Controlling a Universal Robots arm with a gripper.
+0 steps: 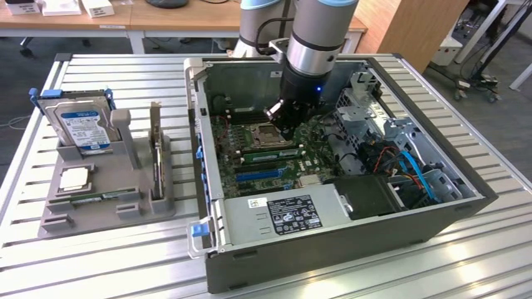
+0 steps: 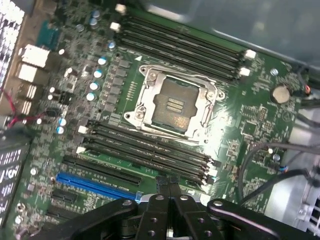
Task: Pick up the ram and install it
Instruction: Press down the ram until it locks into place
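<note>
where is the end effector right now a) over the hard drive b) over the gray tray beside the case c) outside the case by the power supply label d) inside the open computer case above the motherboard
d: the end effector hangs inside the open computer case, just over the motherboard next to the processor socket, away from the gray tray on the exterior view's left.

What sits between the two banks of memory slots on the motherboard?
The CPU socket, seen in the wrist view, sits between the upper slots and lower slots.
</note>
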